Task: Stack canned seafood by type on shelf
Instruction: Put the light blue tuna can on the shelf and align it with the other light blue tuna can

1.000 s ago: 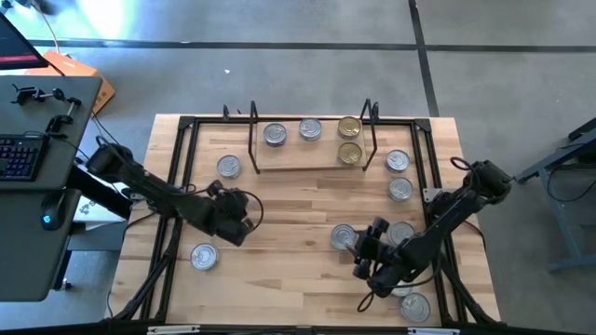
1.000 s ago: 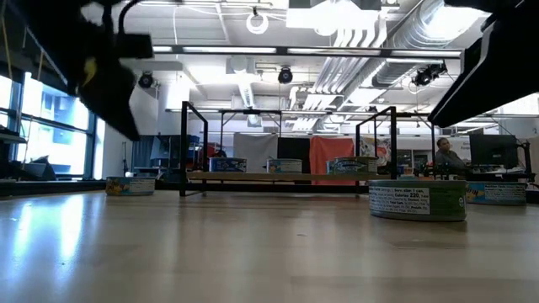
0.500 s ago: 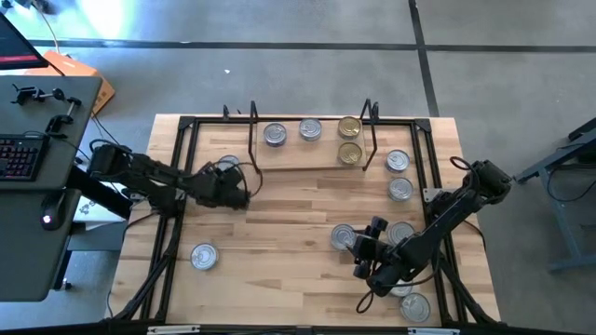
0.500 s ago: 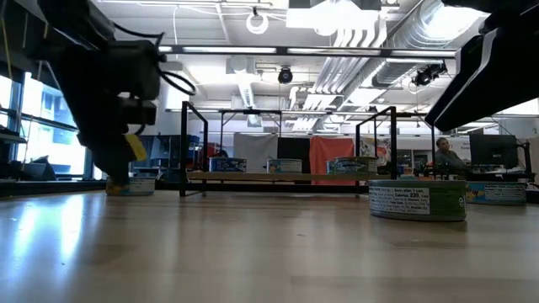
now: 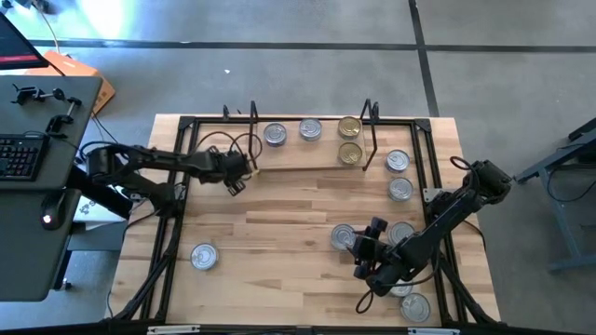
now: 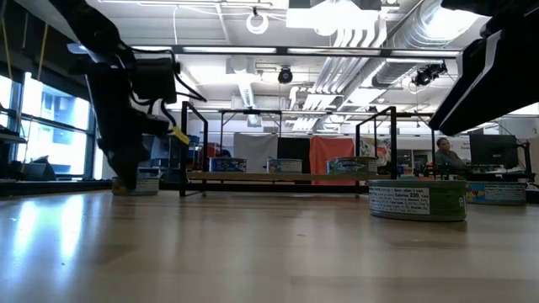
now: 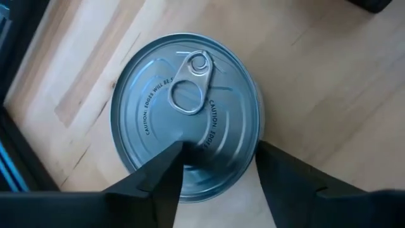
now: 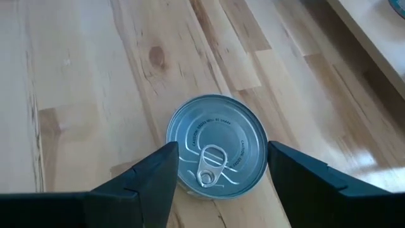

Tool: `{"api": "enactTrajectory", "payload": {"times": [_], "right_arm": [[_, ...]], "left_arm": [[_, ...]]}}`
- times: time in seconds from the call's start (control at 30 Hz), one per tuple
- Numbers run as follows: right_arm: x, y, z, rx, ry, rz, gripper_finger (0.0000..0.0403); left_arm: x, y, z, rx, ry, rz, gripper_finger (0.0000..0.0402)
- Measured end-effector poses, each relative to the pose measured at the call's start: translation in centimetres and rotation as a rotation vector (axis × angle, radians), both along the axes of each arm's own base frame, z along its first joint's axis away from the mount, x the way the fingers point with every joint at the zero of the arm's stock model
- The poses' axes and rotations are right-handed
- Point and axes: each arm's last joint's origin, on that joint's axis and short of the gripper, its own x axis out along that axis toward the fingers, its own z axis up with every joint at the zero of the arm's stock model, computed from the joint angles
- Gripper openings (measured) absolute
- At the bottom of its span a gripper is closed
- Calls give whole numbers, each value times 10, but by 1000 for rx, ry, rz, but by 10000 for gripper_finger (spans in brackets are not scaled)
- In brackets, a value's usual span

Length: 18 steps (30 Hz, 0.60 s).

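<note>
My left gripper [image 5: 233, 169] is open and points down over a silver-lidded tin [image 7: 183, 107] near the shelf's left end; the arm hides that tin in the high view, and its side shows in the low view [image 6: 143, 183]. My right gripper [image 5: 358, 253] is open near the table's right front, its fingers held above and short of another silver tin [image 8: 215, 130] without touching it. The shelf [image 5: 298, 156], a light board in a black wire frame, carries two silver tins [image 5: 275, 135] and two gold ones [image 5: 349, 140], all resting on their bases. My left gripper [image 7: 219, 145] comes at the tin from above, with both fingertips [image 7: 171, 164] over the near part of the lid's rim. I cannot tell whether they touch the lid. The tin sits flat on the table.
More silver tins stand on the table to the right of the shelf [image 5: 398, 161] [image 5: 400, 189], beside my right arm [image 5: 402, 233], at the right front corner [image 5: 414, 305] and at the left front [image 5: 203, 256]. A black frame [image 5: 186, 126] rims the table. A person sits far behind [image 6: 444, 156].
My left gripper has travelled from the table's left middle toward the far edge and come down over the tin by the shelf's left end. The tins have stayed where they were.
</note>
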Motion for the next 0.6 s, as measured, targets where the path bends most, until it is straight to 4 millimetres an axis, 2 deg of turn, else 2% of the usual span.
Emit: {"api": "enactTrajectory", "payload": {"times": [0.13, 0.3, 0.47, 0.6], "right_arm": [[1, 1, 0, 18, -11, -9, 233], [3, 4, 1, 64, -22, 5, 233], [7, 8, 3, 68, -32, 67, 233], [13, 12, 6, 45, -58, 150, 233]], "left_arm": [[1, -6, 1, -40, -17, -12, 138], [0, -24, 1, -52, -12, 33, 74], [5, -53, 5, -67, -48, 18, 23], [16, -81, 13, -162, -117, -37, 3]]}}
